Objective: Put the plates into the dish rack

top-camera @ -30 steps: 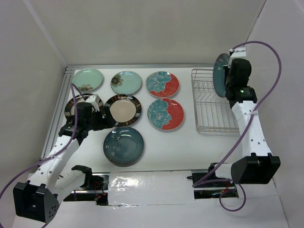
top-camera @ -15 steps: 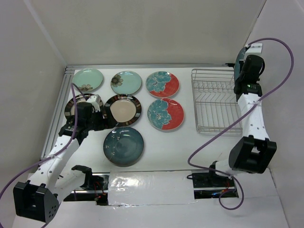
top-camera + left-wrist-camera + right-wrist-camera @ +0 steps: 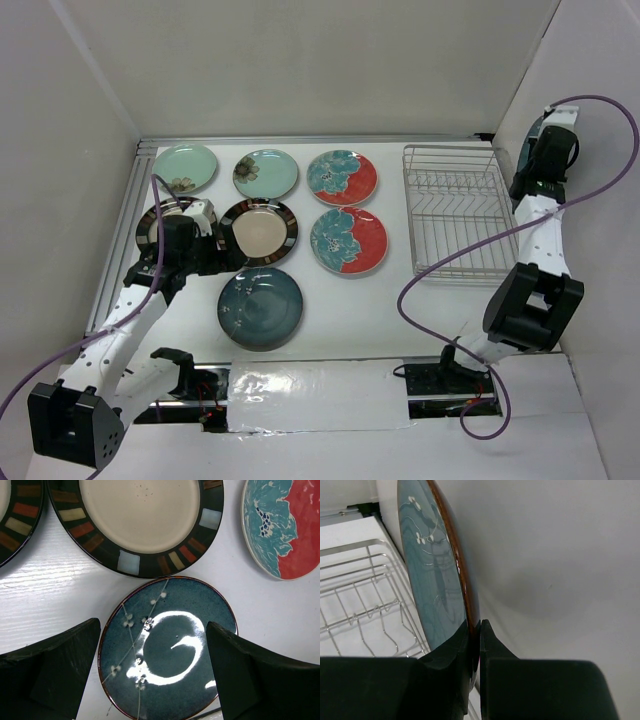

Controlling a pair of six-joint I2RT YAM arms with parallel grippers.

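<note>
right gripper [image 3: 474, 629] pinches a teal plate [image 3: 431, 572], its top cut off.

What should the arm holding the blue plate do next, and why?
Probably swing the right gripper leftward until the dark teal plate hangs over the dish rack. The plate is pinched upright on its edge, but it sits off to the rack's right side, close to the wall. The rack's slots look empty, so the plate likely needs lining up with one before it is lowered.
</note>
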